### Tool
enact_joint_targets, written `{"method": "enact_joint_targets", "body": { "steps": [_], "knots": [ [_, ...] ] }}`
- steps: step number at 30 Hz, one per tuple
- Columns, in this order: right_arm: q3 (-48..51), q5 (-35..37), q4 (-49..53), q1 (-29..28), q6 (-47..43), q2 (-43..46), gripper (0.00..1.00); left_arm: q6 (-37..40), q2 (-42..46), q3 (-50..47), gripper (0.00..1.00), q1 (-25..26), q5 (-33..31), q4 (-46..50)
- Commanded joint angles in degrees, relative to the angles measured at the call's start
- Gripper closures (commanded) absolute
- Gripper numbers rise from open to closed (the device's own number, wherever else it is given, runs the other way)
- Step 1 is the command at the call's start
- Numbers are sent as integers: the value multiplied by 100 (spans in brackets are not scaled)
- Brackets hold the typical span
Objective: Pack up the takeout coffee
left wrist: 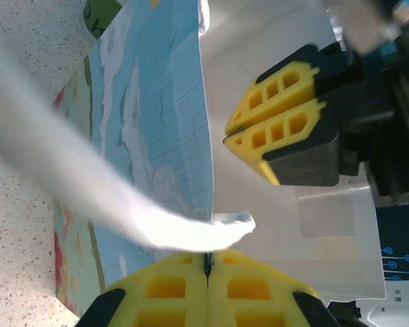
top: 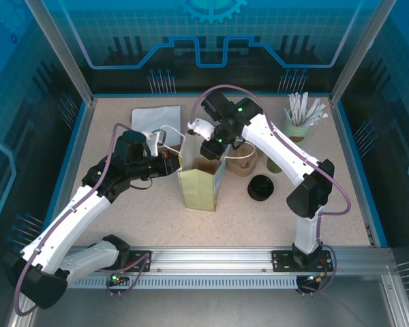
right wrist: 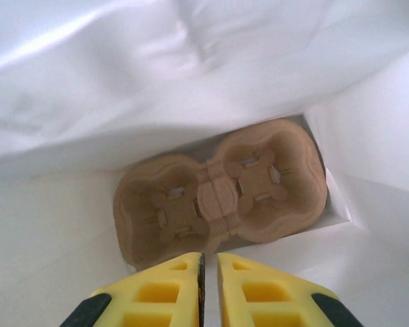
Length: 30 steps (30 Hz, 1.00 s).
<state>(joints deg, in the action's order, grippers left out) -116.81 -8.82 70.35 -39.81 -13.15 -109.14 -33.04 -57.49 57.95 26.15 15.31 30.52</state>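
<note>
Right gripper (right wrist: 208, 259) fingers nearly together with only a thin slit between them, nothing held. Straight below the tips the pulp tray (right wrist: 218, 194) lies flat on the floor of the paper bag (top: 199, 187). Left gripper (left wrist: 206, 259) fingers are pressed shut on the bag rim at the white handle (left wrist: 191, 235), apparently holding the mouth open. Takeout coffee (top: 260, 188) stands outside the bag on the table (top: 123, 225), off the right gripper's outer side near its forearm, lid on. Likely step: clear the bag and fetch the cup. Rise straight up so the fingers miss the rim, grip the cup wall below the lid, carry it upright, lower it into a tray well.
</note>
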Motion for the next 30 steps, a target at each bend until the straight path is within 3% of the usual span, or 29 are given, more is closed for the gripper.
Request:
{"method": "enact_joint_targets", "body": {
  "steps": [1, 10, 19, 20, 24, 27, 30],
  "knots": [
    [-286, -411, -241, 148, 398, 415, 83, 16, -25, 214, 100, 107, -280, 242],
    [-289, -501, -566, 399, 1228, 995, 80, -277, 27, 224, 100, 545, -1151, 310],
    [739, -530, -1464, 1028, 2303, 2245, 71, -450, 107, 182, 100, 651, -1421, 258],
    [909, -480, -1560, 1085, 2375, 2391, 69, -458, 115, 190, 98, 652, -1418, 261],
    [1676, -371, -1946, 1432, 2577, 3067, 56, -391, 113, 289, 72, 654, -1397, 320],
    [2234, -510, -2204, 1786, 2730, 3527, 49, -267, 144, 482, 61, 650, -1403, 499],
    [2730, -590, -2330, 2160, 2841, 3911, 37, -89, 196, 764, 51, 646, -1428, 830]
  ]
}}
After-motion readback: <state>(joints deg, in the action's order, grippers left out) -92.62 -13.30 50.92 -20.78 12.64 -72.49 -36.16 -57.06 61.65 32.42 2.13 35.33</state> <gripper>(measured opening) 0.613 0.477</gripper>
